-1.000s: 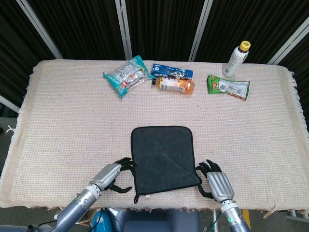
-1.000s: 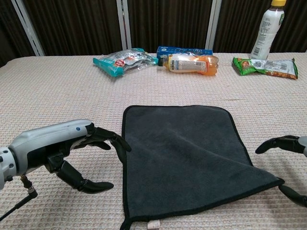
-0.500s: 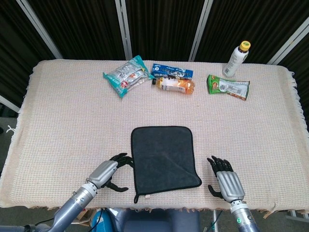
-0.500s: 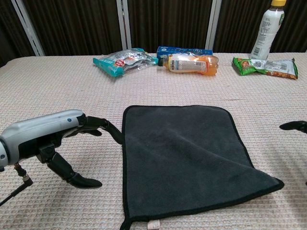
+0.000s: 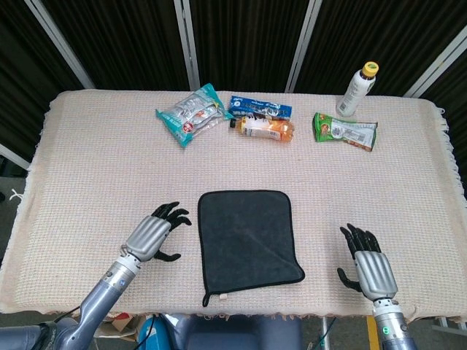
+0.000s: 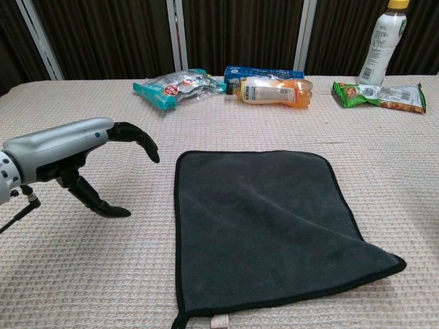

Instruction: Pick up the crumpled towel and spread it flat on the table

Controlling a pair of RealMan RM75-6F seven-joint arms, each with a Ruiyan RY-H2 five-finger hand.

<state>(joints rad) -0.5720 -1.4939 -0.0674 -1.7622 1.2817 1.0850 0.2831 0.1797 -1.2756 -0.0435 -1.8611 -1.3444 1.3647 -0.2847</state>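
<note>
Lower left of the frame: left hand point(image 5: 152, 235) with a ribbed silver-grey metal back, glossy black segmented fingers point(image 6: 134, 134), a grey cylindrical forearm and a thin black cable at the wrist. Lower right: right hand point(image 5: 370, 265), identically built.

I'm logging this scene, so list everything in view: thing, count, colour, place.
towel: one, dark grey, spread flat at near centre of table, tag at near-left corner
snack bag: one, teal and silver, far left of centre
blue packet: one, far centre
orange bottle: one, lying beside the blue packet
green packet: one, far right
white bottle: one, yellow cap, upright, far right
table cover: one, beige weave
left hand: left of towel, holding nothing
right hand: right of towel, holding nothing
</note>
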